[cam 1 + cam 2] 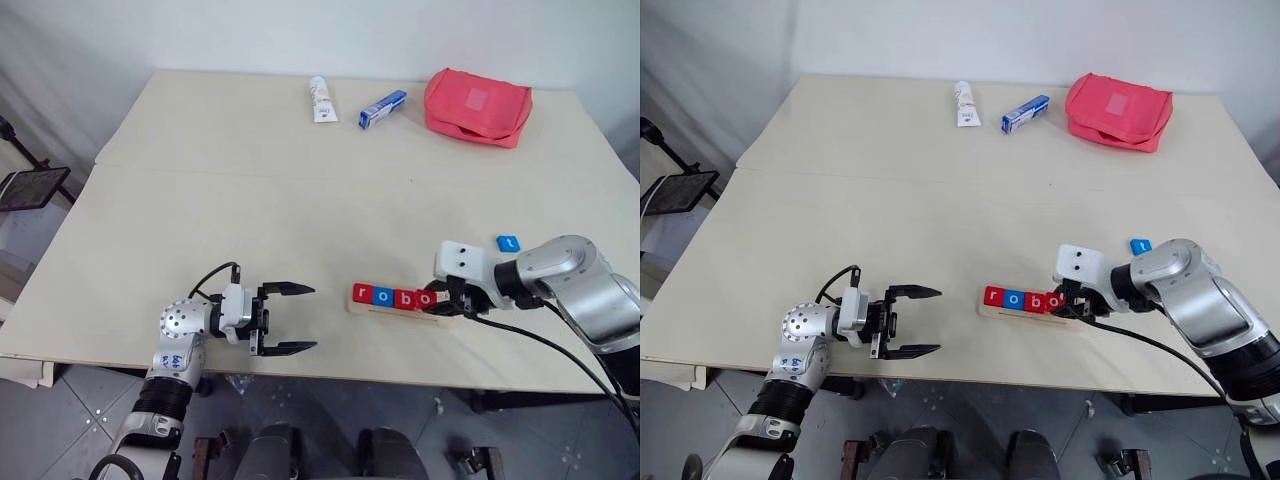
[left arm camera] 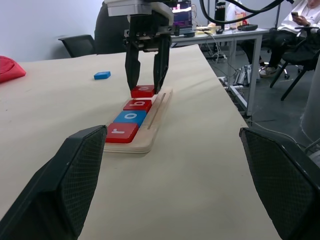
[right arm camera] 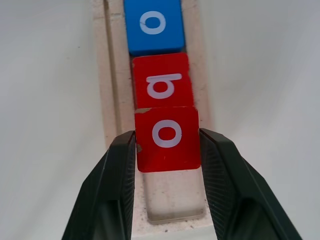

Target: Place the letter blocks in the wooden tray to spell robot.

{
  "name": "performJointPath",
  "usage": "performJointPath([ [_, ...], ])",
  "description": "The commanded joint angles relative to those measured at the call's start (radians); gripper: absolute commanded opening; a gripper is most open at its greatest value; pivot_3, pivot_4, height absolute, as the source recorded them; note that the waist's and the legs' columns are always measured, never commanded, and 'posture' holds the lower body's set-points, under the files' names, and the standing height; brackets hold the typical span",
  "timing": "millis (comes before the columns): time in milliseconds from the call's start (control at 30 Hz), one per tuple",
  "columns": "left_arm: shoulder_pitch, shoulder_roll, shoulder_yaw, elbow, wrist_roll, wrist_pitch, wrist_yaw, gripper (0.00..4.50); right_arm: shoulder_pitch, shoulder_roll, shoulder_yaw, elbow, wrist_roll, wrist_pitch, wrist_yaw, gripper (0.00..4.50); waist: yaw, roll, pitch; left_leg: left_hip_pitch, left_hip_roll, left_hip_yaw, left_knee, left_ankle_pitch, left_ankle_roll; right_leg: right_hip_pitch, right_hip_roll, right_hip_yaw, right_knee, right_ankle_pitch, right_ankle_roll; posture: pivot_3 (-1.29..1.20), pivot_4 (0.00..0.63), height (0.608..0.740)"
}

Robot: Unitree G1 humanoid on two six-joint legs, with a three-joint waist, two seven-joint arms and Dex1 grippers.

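Note:
The wooden tray (image 1: 400,309) lies near the table's front edge. It holds a red r (image 1: 362,293), a blue o (image 1: 383,296) and a red b (image 1: 405,298) in a row. My right gripper (image 1: 441,298) points down over the tray's right end. Its fingers (image 3: 117,185) press both sides of a red o, which is just above the groove. A blue t block (image 1: 508,242) lies loose on the table behind the right wrist. My left gripper (image 1: 292,318) hovers open and empty left of the tray, pointing at it.
At the table's far edge lie a red zip pouch (image 1: 477,105), a blue-and-white box (image 1: 382,109) and a white tube (image 1: 321,99). The front table edge (image 1: 330,368) runs just below both grippers. Beyond the table's right end stand chairs and desks (image 2: 240,35).

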Motion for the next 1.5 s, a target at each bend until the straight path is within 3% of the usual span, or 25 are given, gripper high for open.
performJointPath([
  [33, 0.004, -0.003, 0.0, -0.02, 0.0, -0.012, 0.008, 4.5, -0.002, -0.01, -0.011, -0.015, -0.016, -0.008, 0.001, 3.12, 0.0, 0.0, 0.0, 0.0, 0.0, 0.0, 0.0, 0.0, 0.0, 0.0, 0.0, 0.0, 0.0, 0.0, 0.0, 0.0, 0.15, 0.74],
  [167, -0.002, -0.006, -0.001, -0.011, 0.0, -0.015, 0.008, 4.5, -0.001, -0.007, -0.026, -0.02, -0.011, 0.006, -0.012, 4.48, 0.0, 0.0, 0.0, 0.0, 0.0, 0.0, 0.0, 0.0, 0.0, 0.0, 0.0, 0.0, 0.0, 0.0, 0.0, 0.0, 0.15, 0.74],
  [500, -0.022, -0.019, -0.004, 0.021, 0.005, -0.026, 0.003, 4.5, 0.056, -0.017, -0.124, -0.101, 0.047, 0.092, -0.07, 4.48, 0.003, 0.0, 0.0, 0.0, 0.0, 0.0, 0.0, 0.0, 0.0, 0.0, 0.0, 0.0, 0.0, 0.0, 0.0, 0.0, 0.15, 0.74],
  [633, -0.03, -0.024, -0.006, 0.037, 0.007, -0.032, -0.002, 4.5, 0.145, -0.046, -0.203, -0.14, 0.085, 0.101, -0.072, 3.57, 0.007, 0.0, 0.0, 0.0, 0.0, 0.0, 0.0, 0.0, 0.0, 0.0, 0.0, 0.0, 0.0, 0.0, 0.0, 0.0, 0.15, 0.74],
  [967, -0.036, -0.028, -0.004, 0.046, 0.005, -0.033, -0.012, 4.5, 0.226, -0.047, -0.237, -0.121, 0.08, 0.079, -0.127, 0.04, 0.011, 0.0, 0.0, 0.0, 0.0, 0.0, 0.0, 0.0, 0.0, 0.0, 0.0, 0.0, 0.0, 0.0, 0.0, 0.0, 0.15, 0.74],
  [1500, -0.011, -0.015, -0.001, 0.017, 0.004, -0.03, -0.005, 4.5, 0.201, 0.012, -0.17, -0.076, 0.067, 0.038, -0.159, 0.01, 0.012, 0.0, 0.0, 0.0, 0.0, 0.0, 0.0, 0.0, 0.0, 0.0, 0.0, 0.0, 0.0, 0.0, 0.0, 0.0, 0.15, 0.74],
])
